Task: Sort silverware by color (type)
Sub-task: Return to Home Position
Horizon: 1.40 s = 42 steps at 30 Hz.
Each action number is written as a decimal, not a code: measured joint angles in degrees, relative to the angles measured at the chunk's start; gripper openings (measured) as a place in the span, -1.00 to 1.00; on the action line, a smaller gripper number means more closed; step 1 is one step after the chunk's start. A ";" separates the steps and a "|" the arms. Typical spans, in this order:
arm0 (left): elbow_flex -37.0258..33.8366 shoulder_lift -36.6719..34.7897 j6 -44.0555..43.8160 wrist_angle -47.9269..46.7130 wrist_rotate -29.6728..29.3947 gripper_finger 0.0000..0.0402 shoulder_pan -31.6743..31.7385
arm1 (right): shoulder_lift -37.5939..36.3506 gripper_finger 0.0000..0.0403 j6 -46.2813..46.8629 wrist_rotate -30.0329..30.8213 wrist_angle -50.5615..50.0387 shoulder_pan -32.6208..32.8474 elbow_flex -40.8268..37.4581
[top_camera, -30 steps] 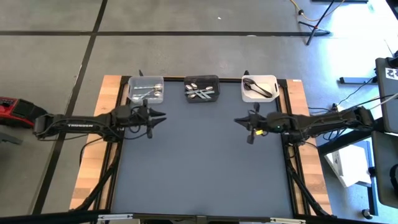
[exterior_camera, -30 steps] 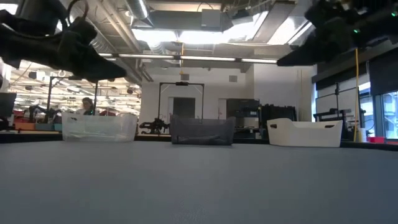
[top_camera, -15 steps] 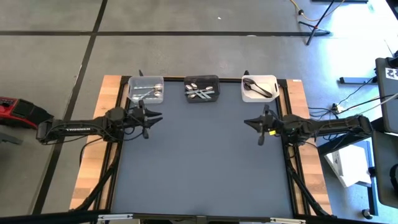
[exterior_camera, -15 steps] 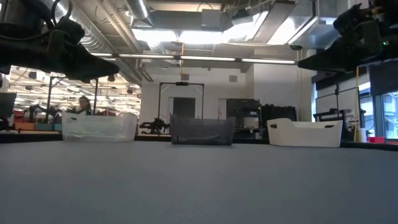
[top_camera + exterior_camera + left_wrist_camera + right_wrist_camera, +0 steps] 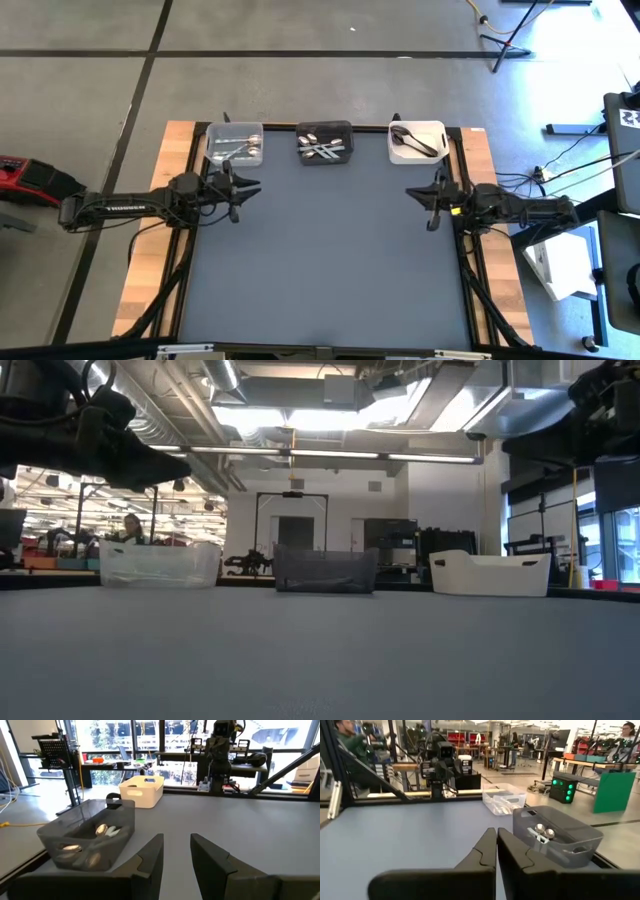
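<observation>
All the silverware I can see lies in three bins along the table's far edge. Silver spoons (image 5: 238,147) are in the clear bin (image 5: 213,135), silver ones (image 5: 322,146) in the smoky black bin (image 5: 325,126), and dark ones (image 5: 412,142) in the white bin (image 5: 437,132). My left gripper (image 5: 254,186) hovers open above the mat near the left edge, just in front of the clear bin; its fingers (image 5: 150,857) stand apart. My right gripper (image 5: 411,194) hovers shut near the right edge, in front of the white bin. Neither holds anything.
The dark blue mat (image 5: 320,250) lies between the arms, with wooden table strips at both sides (image 5: 150,260). The low view shows the three bins in a row (image 5: 325,570). People and workbenches stand in the room beyond the table (image 5: 627,732).
My right arm has drawn back toward the table's right edge, steadily through both steps. My left arm pulled back a little toward the left edge at first, then stayed still. Nothing on the table has moved.
</observation>
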 joint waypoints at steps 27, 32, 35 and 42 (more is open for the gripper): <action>0.00 -0.28 0.02 -4.09 1.11 -0.54 0.00 | -0.53 -0.96 0.00 -2.91 6.58 0.00 -5.66; 0.00 -0.28 0.26 -5.13 -0.43 -0.54 0.00 | -0.53 -0.96 0.07 -3.03 6.54 0.00 -5.66; 0.00 -0.28 0.42 -5.13 -0.42 -0.54 -0.02 | -0.54 -0.96 0.07 -3.02 6.51 0.00 -5.66; 0.00 -0.28 -3.36 -6.42 -0.88 -0.54 -0.02 | -0.54 -0.96 0.10 -3.03 6.51 0.01 -5.68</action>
